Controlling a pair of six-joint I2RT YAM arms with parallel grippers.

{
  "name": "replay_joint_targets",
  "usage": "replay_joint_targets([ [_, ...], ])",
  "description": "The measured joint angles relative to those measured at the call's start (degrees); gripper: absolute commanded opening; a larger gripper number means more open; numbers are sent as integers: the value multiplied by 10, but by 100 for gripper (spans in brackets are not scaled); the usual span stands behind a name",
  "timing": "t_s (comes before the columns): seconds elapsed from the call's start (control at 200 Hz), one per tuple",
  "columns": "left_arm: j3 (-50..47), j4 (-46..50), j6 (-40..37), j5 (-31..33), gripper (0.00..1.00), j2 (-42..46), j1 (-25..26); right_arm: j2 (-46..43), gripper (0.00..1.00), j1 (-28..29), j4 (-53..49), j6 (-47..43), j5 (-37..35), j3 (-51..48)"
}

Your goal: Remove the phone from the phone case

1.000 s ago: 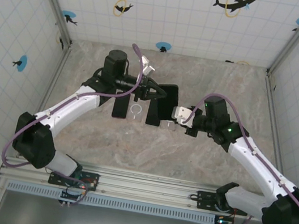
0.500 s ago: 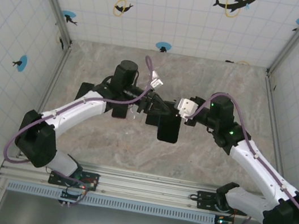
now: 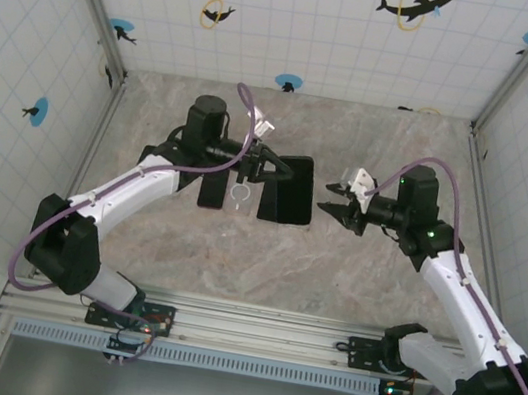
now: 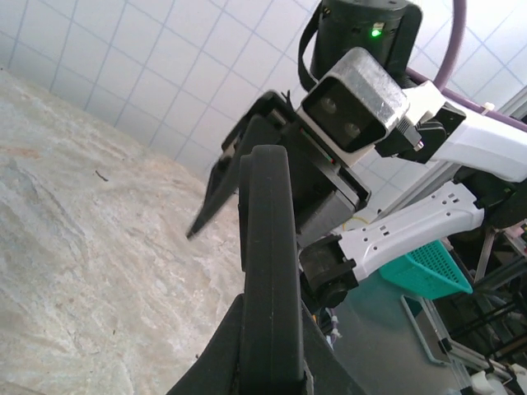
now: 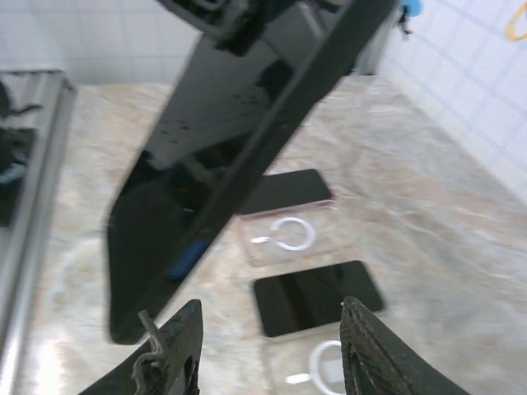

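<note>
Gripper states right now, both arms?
Left gripper: closed on the black phone.
Right gripper: open, empty.

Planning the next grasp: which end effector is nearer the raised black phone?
Left. The left end effector clamps the black phone; the right end effector sits open, apart beside it.

Robot lab cell: grid-tiled walls (image 3: pixel 302 32), aluminium rails (image 3: pixel 264 321).
</note>
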State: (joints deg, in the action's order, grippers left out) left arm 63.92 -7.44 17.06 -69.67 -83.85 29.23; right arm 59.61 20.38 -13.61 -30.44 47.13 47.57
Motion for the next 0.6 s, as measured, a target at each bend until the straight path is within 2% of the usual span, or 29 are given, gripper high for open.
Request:
replay_joint_targets([
  [0.185,4,-21,17,-13,0,0,0,8,44,-1,-19,20,75,-16],
  [0.596,4,-37,30,-26,0,0,-1,40,27,26,-45,3,105,-16],
])
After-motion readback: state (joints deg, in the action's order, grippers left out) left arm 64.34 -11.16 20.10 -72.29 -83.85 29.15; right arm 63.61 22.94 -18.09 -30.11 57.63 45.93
